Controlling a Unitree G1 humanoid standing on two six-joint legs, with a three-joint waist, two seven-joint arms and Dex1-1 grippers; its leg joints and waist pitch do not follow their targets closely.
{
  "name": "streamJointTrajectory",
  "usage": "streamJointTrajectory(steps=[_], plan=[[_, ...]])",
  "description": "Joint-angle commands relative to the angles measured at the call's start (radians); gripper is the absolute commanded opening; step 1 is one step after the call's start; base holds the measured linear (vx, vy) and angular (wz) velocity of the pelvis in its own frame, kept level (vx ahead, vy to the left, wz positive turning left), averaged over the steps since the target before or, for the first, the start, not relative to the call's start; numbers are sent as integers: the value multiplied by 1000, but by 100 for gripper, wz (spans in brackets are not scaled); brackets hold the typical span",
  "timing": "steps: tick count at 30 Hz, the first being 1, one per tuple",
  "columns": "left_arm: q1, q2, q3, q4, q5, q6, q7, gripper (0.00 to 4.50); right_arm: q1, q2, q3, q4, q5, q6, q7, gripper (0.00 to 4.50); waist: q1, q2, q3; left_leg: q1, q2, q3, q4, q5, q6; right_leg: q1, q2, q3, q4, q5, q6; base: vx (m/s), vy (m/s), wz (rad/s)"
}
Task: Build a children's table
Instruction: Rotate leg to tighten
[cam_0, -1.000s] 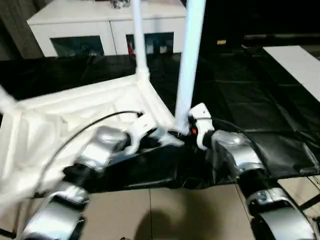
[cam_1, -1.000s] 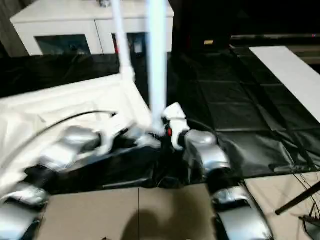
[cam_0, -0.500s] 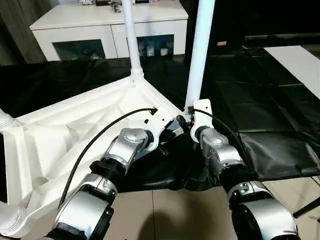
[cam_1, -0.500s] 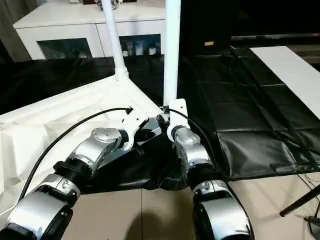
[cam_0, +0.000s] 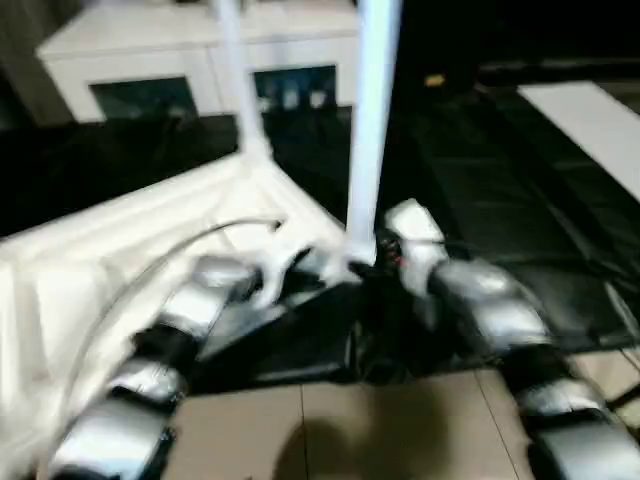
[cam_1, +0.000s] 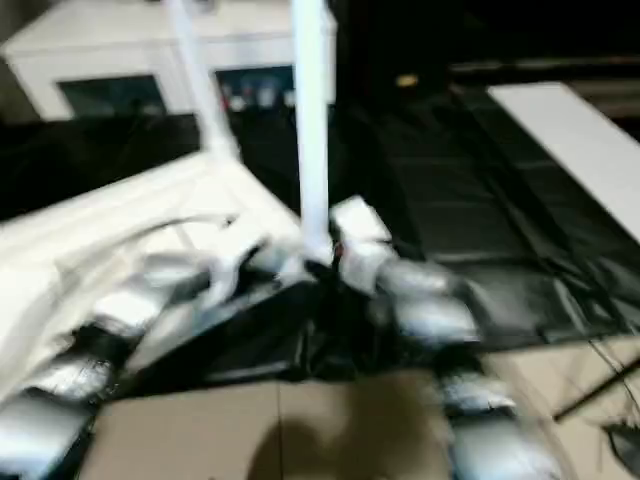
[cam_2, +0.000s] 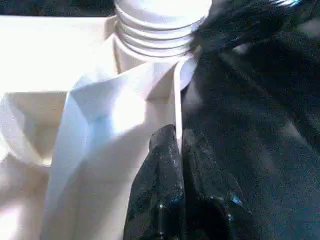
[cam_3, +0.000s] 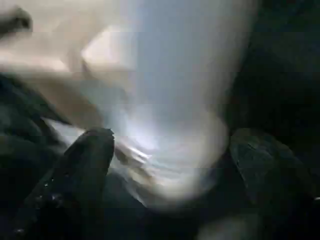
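Two legs (cam_0: 372, 120) stood on the tabletop (cam_0: 120, 250); left gripper (cam_2: 178, 145) pinched its rim, right gripper (cam_3: 165, 155) spread around one.

left gripper (cam_2: 179, 150): fingers pinched together | right gripper (cam_3: 170, 165): fingers spread wide

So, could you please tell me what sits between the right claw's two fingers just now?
The base of the near leg of the upturned tabletop stands between the right claw's fingers, as the right wrist view shows.
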Motion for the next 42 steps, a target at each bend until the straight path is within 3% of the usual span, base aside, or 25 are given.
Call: streamJointTrajectory(steps=[1,3,4,7,8,16,17,19,20,29,35,37,39,42], plan=[[17,12,-61,-58,-7,17,-119,0,1,-13,50,-69,-1,-13,109,401,4,-6,-66,3,16,5,-59,-118,140,64,-49,42,-58,-48,-279,0,0,0],[32,39,-73,-91,-18,20,-168,0,6,-44,56,-82,0,-18,157,401,7,-5,-63,9,20,5,-64,-153,112,61,-51,45,-64,-118,-268,0,0,0],[43,61,-80,-119,-28,30,-202,0,8,-68,62,-89,1,-20,197,401,14,-6,-66,20,25,6,-65,-166,98,56,-50,48,-64,-119,-272,0,0,0],[52,79,-82,-141,-33,35,-225,0,8,-87,72,-94,4,-22,238,401,22,-5,-65,10,21,7,-65,-144,90,58,-48,51,-57,-88,-271,0,0,0],[53,81,-81,-145,-34,38,-226,0,8,-89,75,-96,5,-20,241,401,20,-13,-63,4,18,5,-66,-134,90,63,-46,49,-57,-88,-263,0,0,0],[73,106,-77,-213,-36,77,-242,0,-6,-84,98,-87,-6,-10,274,401,22,-12,-66,4,16,4,-63,-105,93,62,-48,50,-55,-83,-256,0,0,0],[75,107,-77,-219,-37,80,-241,0,-10,-83,100,-84,-7,-9,277,376,22,-14,-66,4,16,4,-64,-110,92,63,-48,50,-56,-91,-254,0,0,0],[77,109,-75,-227,-38,86,-238,0,-16,-79,97,-73,-7,-9,281,376,22,-14,-66,4,17,4,-64,-114,91,62,-48,50,-57,-97,-251,0,0,0],[77,109,-74,-229,-38,88,-236,0,-18,-78,96,-69,-6,-9,281,354,22,-13,-66,4,17,4,-64,-110,92,62,-47,49,-56,-92,-251,0,0,0],[77,103,-63,-227,-31,103,-208,0,-17,-40,57,-45,17,22,205,294,19,-11,-65,4,15,4,-65,-117,85,62,-47,50,-58,-105,-249,0,0,0],[27,-8,5,-103,10,120,73,0,-36,72,-29,56,-22,77,-173,270,-3,-11,-63,6,9,1,-69,-130,40,63,-47,49,-67,-150,-233,0,0,0],[7,-45,27,-66,17,134,163,0,-39,100,-44,78,-36,90,-276,269,-8,-12,-64,3,7,2,-67,-111,41,64,-46,50,-65,-131,-231,0,0,0],[-35,-116,67,10,28,135,338,0,-47,152,-61,121,-62,100,-444,269,-8,-12,-67,3,7,2,-65,-92,45,66,-46,50,-63,-102,-233,0,0,0],[-74,-173,100,84,27,102,469,0,-66,208,-101,179,-51,94,-595,269,-5,-12,-68,7,4,4,-64,-94,54,63,-47,50,-69,-111,-233,0,0,0]])
